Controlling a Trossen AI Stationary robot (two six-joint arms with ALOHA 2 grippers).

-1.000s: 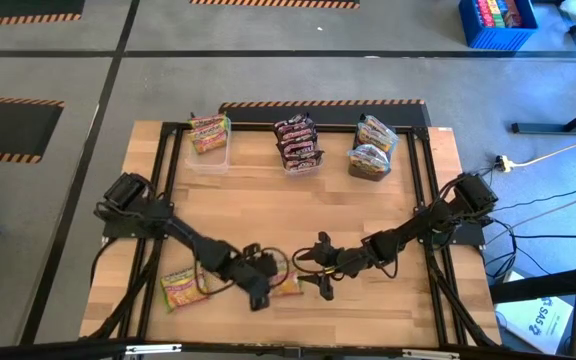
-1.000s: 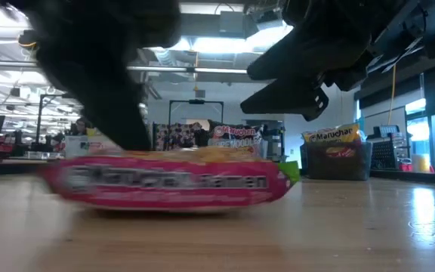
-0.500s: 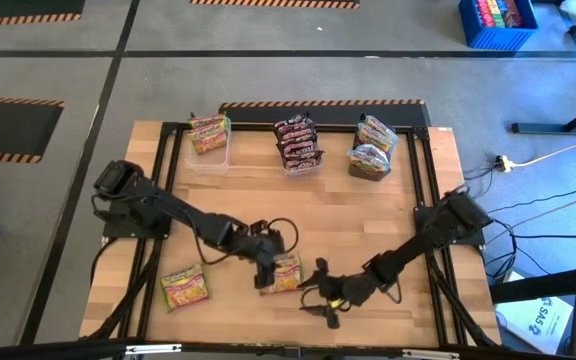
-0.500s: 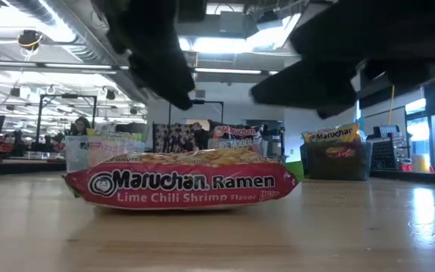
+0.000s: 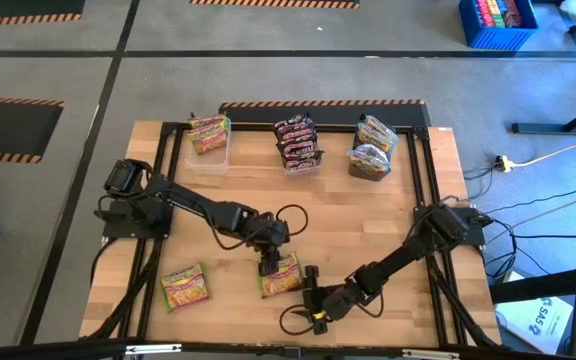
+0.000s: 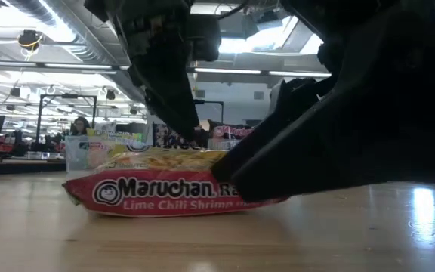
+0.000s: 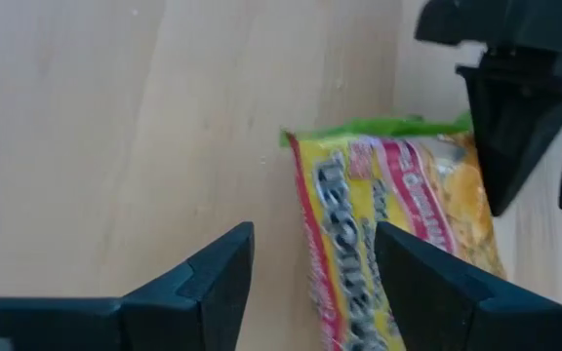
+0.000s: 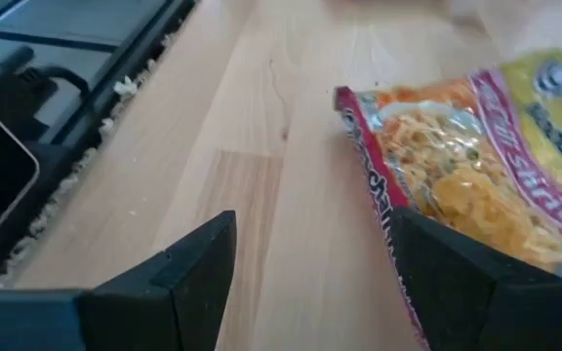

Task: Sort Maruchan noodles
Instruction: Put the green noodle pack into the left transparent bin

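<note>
A yellow-green Maruchan packet (image 5: 280, 277) with a red "Lime Chili Shrimp" band (image 6: 157, 193) lies flat on the table near its near edge. My left gripper (image 5: 267, 263) is open and points down over the packet's far edge (image 7: 398, 224). My right gripper (image 5: 310, 300) is open and low at the packet's near right corner, with the packet (image 8: 476, 166) just ahead of its fingers. A second yellow-green packet (image 5: 185, 287) lies flat to the left. My left gripper hangs with its fingertips (image 6: 191, 136) clear above the packet's top at the far edge. My right gripper has one finger (image 8: 476, 283) beside the packet's near edge (image 8: 379, 205); I cannot tell whether it touches.
Along the far edge stand a clear tub (image 5: 208, 150) with yellow-green packets, a clear tub (image 5: 299, 150) with dark maroon packets, and a dark grey tub (image 5: 372, 160) with yellow-orange packets. A black frame (image 5: 168, 130) borders the table. Bare wood lies between the tubs and the arms.
My left gripper has risen off the packet and moved toward the far edge and slightly right. The packet slid a little toward the far edge, then settled flat. My right gripper has swung toward the near edge and dropped low beside the packet's near right corner.
</note>
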